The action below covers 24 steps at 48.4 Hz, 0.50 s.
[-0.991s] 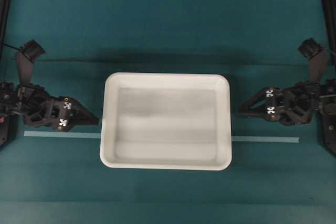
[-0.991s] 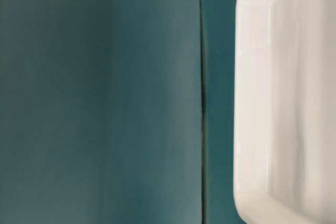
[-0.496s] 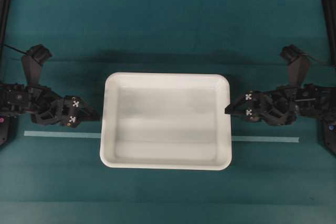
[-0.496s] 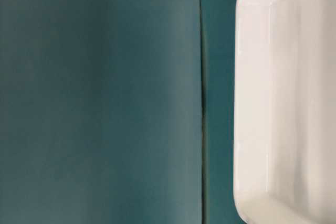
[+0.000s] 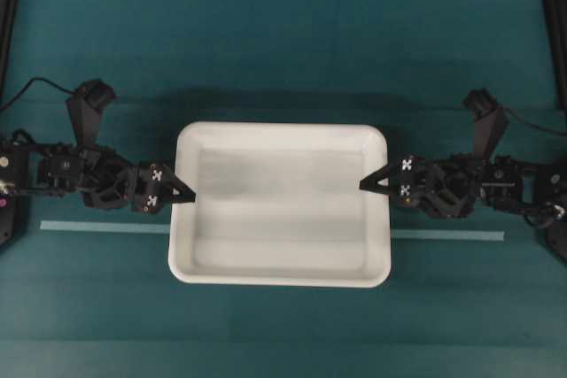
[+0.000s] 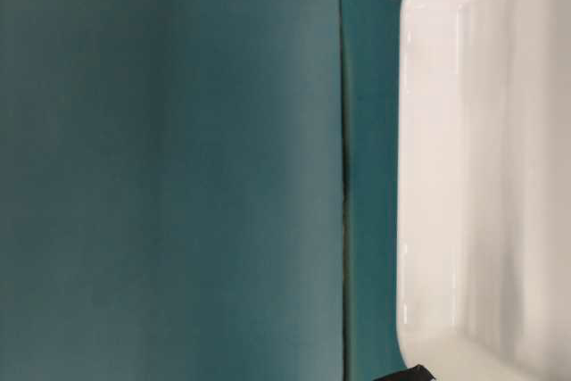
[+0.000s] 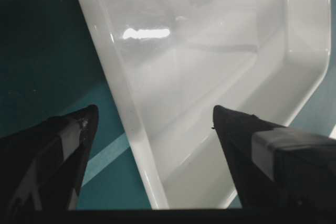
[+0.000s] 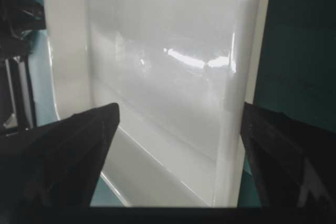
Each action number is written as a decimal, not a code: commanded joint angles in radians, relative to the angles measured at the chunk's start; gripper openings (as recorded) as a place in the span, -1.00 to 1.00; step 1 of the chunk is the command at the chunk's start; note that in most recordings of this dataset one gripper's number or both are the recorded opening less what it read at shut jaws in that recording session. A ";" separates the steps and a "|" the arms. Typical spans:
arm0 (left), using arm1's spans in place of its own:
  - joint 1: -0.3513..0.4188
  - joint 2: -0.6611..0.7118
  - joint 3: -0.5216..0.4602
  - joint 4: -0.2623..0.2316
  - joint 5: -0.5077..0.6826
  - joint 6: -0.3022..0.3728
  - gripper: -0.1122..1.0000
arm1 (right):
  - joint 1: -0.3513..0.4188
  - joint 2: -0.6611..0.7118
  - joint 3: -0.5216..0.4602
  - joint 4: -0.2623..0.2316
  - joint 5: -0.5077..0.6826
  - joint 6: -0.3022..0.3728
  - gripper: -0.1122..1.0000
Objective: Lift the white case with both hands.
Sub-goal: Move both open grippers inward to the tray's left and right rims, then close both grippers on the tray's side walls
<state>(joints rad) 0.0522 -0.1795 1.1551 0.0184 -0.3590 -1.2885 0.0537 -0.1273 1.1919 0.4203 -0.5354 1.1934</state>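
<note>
Spread wide, the left gripper (image 7: pixel 152 116) straddles the white case's (image 5: pixel 280 205) left rim, the right gripper (image 8: pixel 178 111) its right rim. Overhead, the case sits centred on a teal table (image 5: pixel 283 50) crossed by pale tape (image 5: pixel 447 235).

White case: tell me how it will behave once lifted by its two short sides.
The white case looks like stiff moulded plastic, so it should hold its shape. Its glossy rim may slip in narrow fingertips. Being empty and shallow, it is probably light, but could tilt if lifted unevenly.
</note>
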 commanded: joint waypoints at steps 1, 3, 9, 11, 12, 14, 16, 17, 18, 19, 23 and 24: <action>-0.002 0.020 -0.005 0.002 -0.009 0.003 0.89 | -0.002 0.023 -0.008 -0.003 -0.014 -0.002 0.88; 0.000 0.020 -0.003 0.003 -0.009 0.003 0.89 | -0.002 0.029 -0.008 -0.005 -0.012 -0.002 0.88; 0.005 0.025 0.003 0.002 -0.011 0.003 0.89 | -0.002 0.048 -0.009 -0.003 -0.011 -0.002 0.88; 0.005 0.031 0.003 0.002 -0.009 0.003 0.89 | -0.002 0.049 -0.009 -0.003 -0.009 0.000 0.88; 0.005 0.034 0.002 0.003 -0.011 0.003 0.89 | -0.002 0.049 -0.009 -0.002 -0.008 0.000 0.88; 0.005 0.040 0.000 0.002 -0.011 0.003 0.89 | -0.002 0.049 -0.009 -0.002 -0.005 0.000 0.88; 0.005 0.044 -0.002 0.002 -0.011 0.003 0.89 | -0.002 0.054 -0.011 -0.002 -0.003 0.000 0.88; 0.005 0.046 -0.003 0.002 -0.011 0.003 0.89 | -0.002 0.054 -0.014 -0.002 -0.003 0.000 0.88; 0.005 0.048 -0.003 0.003 -0.011 0.003 0.89 | -0.002 0.055 -0.014 -0.002 -0.002 0.000 0.88; 0.005 0.049 -0.003 0.002 -0.012 0.003 0.89 | -0.002 0.057 -0.015 -0.002 0.000 0.000 0.88; 0.005 0.055 -0.006 0.003 -0.012 0.003 0.89 | -0.002 0.061 -0.020 -0.002 0.012 0.005 0.88; 0.003 0.057 -0.005 0.002 -0.012 0.003 0.89 | -0.003 0.063 -0.021 -0.002 0.017 0.006 0.88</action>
<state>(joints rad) 0.0552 -0.1473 1.1612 0.0169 -0.3636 -1.2870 0.0522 -0.0951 1.1842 0.4203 -0.5246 1.1965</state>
